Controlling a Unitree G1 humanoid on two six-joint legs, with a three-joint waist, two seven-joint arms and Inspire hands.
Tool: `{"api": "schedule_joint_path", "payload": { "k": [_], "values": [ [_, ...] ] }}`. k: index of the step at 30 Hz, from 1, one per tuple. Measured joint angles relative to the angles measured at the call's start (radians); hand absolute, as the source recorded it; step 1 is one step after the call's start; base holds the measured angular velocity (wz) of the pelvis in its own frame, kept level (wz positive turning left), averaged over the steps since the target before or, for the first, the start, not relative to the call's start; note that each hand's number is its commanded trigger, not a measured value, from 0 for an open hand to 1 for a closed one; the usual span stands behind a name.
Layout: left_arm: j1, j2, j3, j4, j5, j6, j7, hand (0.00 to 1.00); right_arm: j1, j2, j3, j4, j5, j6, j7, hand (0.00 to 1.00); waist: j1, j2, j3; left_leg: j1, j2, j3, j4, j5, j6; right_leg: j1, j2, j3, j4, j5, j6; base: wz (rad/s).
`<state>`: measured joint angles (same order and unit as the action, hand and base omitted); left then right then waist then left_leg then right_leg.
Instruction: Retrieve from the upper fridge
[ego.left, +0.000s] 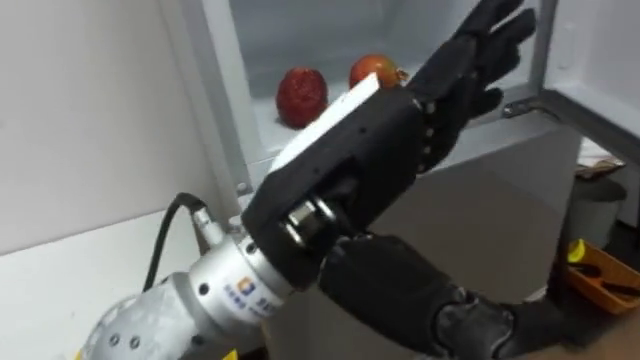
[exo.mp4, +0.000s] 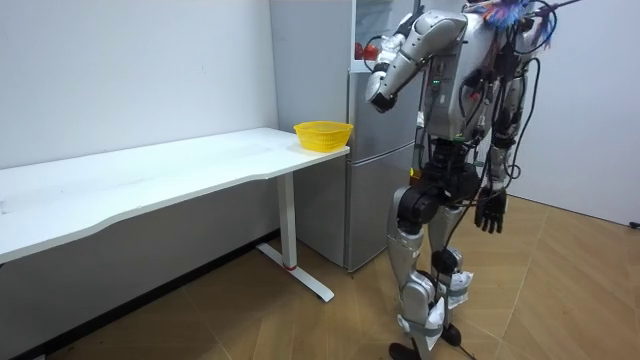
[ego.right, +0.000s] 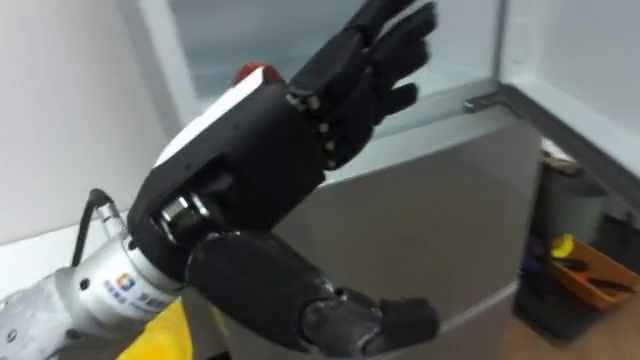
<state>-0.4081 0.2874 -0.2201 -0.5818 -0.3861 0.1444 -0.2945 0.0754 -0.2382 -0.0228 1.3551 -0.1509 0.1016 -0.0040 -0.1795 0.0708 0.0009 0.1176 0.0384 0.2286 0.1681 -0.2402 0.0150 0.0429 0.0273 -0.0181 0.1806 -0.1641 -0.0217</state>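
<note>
The upper fridge compartment (ego.left: 330, 30) stands open in front of me. On its shelf lie a dark red fruit (ego.left: 301, 95) and, to its right, an orange-red fruit (ego.left: 372, 70). My left hand (ego.left: 370, 150) is raised in front of the shelf, open, with its fingers (ego.left: 480, 50) stretched toward the compartment's right side and its thumb (ego.left: 450, 315) hanging below. It holds nothing and touches neither fruit. In the right eye view the left hand (ego.right: 260, 150) hides most of the fruit (ego.right: 250, 72). My right hand (exo.mp4: 489, 214) hangs open at my side.
The grey lower fridge door (ego.left: 480, 210) is shut below the shelf. The open upper door (ego.left: 600, 120) stands at the right, with an orange tray (ego.left: 600, 272) of small items lower down. A yellow basket (exo.mp4: 322, 134) sits on the white table (exo.mp4: 150, 175) beside the fridge (exo.mp4: 375, 190).
</note>
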Motion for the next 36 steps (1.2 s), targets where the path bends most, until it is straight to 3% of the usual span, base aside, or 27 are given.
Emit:
{"api": "schedule_joint_path", "payload": {
  "k": [1,2,9,14,18,19,20,24,26,28,31,32,36],
  "values": [
    [0.021,0.0,0.021,-0.013,0.006,0.0,0.02,0.0,0.0,0.005,0.0,-0.004,-0.008,-0.008,-0.001,0.0,0.003,-0.008,-0.0009,0.001,-0.002,-0.017,0.002,0.001,-0.001,0.008,-0.007,-0.017,-0.007,-0.002,-0.001,0.42],
    [0.027,0.0,0.037,-0.021,0.006,-0.001,0.041,0.0,0.001,0.005,0.001,-0.005,-0.008,-0.015,-0.003,0.0,0.03,-0.012,-0.0049,0.001,-0.01,-0.024,0.005,0.002,-0.002,0.013,-0.006,-0.017,-0.012,-0.004,-0.001,0.27],
    [0.038,-0.004,0.145,-0.055,0.085,-0.051,0.135,0.0,0.022,0.013,0.0,-0.017,-0.056,-0.018,-0.01,0.0,0.08,-0.018,-0.0058,0.015,-0.015,-0.049,0.02,0.002,-0.003,0.047,-0.023,-0.066,-0.01,-0.019,-0.002,0.17],
    [0.177,-0.014,0.302,-0.097,0.152,-0.123,0.248,0.0,0.058,0.051,-0.002,0.005,-0.065,-0.022,-0.042,0.0,0.126,-0.021,-0.0051,0.031,-0.015,-0.071,0.018,0.005,-0.006,0.063,-0.019,-0.068,-0.004,-0.029,-0.008,0.06],
    [0.257,-0.032,0.441,-0.097,0.246,-0.136,0.335,0.0,0.084,0.056,-0.02,-0.001,-0.075,-0.023,-0.046,0.0,0.164,-0.024,-0.0058,0.02,-0.018,-0.096,0.021,0.005,-0.008,0.062,-0.022,-0.09,-0.005,-0.03,-0.008,0.17],
    [0.281,-0.045,0.478,-0.097,0.28,-0.144,0.373,0.0,0.088,0.057,-0.037,-0.001,-0.077,-0.024,-0.048,0.0,0.163,-0.029,-0.0056,0.015,-0.02,-0.108,0.022,0.006,-0.008,0.063,-0.023,-0.099,-0.005,-0.032,-0.006,0.29],
    [0.32,-0.049,0.516,-0.093,0.31,-0.162,0.412,0.0,0.099,0.057,-0.05,-0.007,-0.076,-0.025,-0.053,0.0,0.184,-0.031,-0.0054,0.017,-0.021,-0.112,0.021,0.006,-0.007,0.065,-0.023,-0.107,-0.003,-0.033,-0.007,0.15],
    [0.454,-0.048,0.638,-0.071,0.31,-0.173,0.532,0.0,0.112,0.06,-0.092,-0.04,-0.078,-0.027,-0.083,0.0,0.211,-0.029,-0.0055,0.024,-0.026,-0.13,0.024,0.006,-0.007,0.079,-0.027,-0.122,0.0,-0.04,-0.005,0.13],
    [0.526,-0.046,0.712,0.028,0.3,-0.218,0.613,0.0,0.126,0.06,-0.099,-0.054,-0.079,-0.027,-0.092,0.0,0.226,-0.029,-0.0021,0.028,-0.032,-0.152,0.029,0.006,-0.007,0.085,-0.031,-0.129,0.005,-0.049,-0.002,0.17],
    [0.587,-0.049,0.741,0.125,0.261,-0.218,0.679,0.0,0.139,0.06,-0.1,-0.073,-0.077,-0.027,-0.099,0.0,0.246,-0.02,-0.0033,0.033,-0.035,-0.164,0.03,0.006,-0.007,0.091,-0.037,-0.135,0.006,-0.051,-0.002,0.05],
    [0.694,-0.078,0.796,0.272,0.122,-0.217,0.763,0.0,0.145,0.063,-0.112,-0.085,-0.072,-0.025,-0.106,0.0,0.265,-0.014,-0.0052,0.036,-0.036,-0.167,0.028,0.006,-0.007,0.091,-0.039,-0.134,0.013,-0.054,-0.003,0.02],
    [0.709,-0.093,0.826,0.346,0.063,-0.216,0.793,0.0,0.147,0.066,-0.131,-0.089,-0.072,-0.022,-0.105,0.0,0.268,-0.014,-0.0047,0.034,-0.037,-0.173,0.028,0.005,-0.007,0.087,-0.041,-0.137,0.023,-0.061,-0.003,0.11],
    [0.734,-0.105,0.904,0.551,-0.155,-0.218,0.899,0.0,0.15,0.055,-0.138,-0.09,-0.061,-0.007,-0.102,0.0,0.276,-0.022,-0.0041,0.034,-0.036,-0.18,0.015,0.005,-0.007,0.074,-0.039,-0.135,0.039,-0.067,-0.005,0.03]
  ]
}}
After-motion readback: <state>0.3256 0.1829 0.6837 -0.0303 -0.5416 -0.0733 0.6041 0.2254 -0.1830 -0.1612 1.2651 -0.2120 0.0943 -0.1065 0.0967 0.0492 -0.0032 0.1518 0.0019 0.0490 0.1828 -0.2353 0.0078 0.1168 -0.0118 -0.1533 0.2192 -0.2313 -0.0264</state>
